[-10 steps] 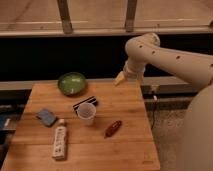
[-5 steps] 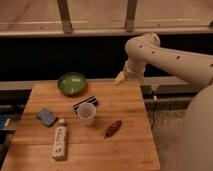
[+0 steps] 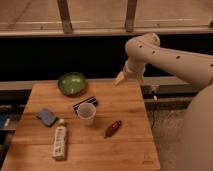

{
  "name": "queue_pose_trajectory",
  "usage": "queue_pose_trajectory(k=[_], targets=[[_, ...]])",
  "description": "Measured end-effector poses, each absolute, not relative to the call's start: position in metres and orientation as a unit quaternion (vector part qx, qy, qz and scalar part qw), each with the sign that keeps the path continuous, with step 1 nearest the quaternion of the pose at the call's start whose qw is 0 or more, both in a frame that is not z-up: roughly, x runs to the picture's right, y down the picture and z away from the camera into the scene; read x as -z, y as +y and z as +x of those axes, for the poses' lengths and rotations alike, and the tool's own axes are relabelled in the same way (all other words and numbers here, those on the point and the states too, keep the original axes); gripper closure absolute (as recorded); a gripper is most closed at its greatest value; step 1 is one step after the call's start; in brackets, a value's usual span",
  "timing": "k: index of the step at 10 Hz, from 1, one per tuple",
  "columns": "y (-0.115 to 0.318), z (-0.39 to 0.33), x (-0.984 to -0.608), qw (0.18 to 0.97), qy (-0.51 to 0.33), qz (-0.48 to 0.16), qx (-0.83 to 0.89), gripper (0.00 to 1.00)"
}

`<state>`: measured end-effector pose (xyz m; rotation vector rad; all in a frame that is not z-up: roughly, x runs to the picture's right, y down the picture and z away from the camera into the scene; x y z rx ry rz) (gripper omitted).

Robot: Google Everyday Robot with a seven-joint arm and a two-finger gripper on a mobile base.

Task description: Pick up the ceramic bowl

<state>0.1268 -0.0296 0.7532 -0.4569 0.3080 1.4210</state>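
Here I am at the wooden desk [image 3: 131,142], and my gripper [image 3: 120,79] hangs over its far edge, toward the right-hand side. My pale arm [image 3: 167,56] bends in from the right and turns down to it. Are the jaws apart or together? They are apart, though only a yellowish tip shows. One thing is plain: nothing is in them.

Now the ceramic bowl [image 3: 71,83]. It sits upright on the far left part of the desk, green and glossy with a darker rim, and I can see nothing inside it. It is well apart from my gripper, off to the gripper's left, with bare wood between us.

Nearer the front, a small translucent white cup [image 3: 86,113] stands upright around the middle of the desk. Just behind it, and seemingly touching it, lies a flat black item with pale stripes [image 3: 85,103], between the cup and the bowl. Left of the cup rests a blue sponge [image 3: 46,116], close to the desk's left edge. In front of the sponge, a white bottle [image 3: 60,142] lies on its side, its cap end pointing away toward the back. Right of the cup, a small reddish-brown object [image 3: 113,128] lies slantwise on the wood; what it is I cannot make out.
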Motion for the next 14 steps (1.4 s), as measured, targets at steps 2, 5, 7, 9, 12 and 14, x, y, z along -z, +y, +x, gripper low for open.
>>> queue_pose_trajectory(k=[2,5,7,9,12,14], targets=[[-0.03,0.127,-0.753,0.723,0.14,-0.207,-0.644,0.2],[-0.031,0.127,-0.754,0.721,0.136,-0.206,-0.647,0.2],[-0.05,0.125,-0.759,0.712,0.114,-0.203,-0.663,0.2],[-0.081,0.101,-0.771,0.718,0.085,-0.204,-0.66,0.2],[-0.112,0.039,-0.777,0.739,0.033,-0.225,-0.634,0.2],[-0.12,0.007,-0.774,0.744,0.005,-0.242,-0.623,0.2]])
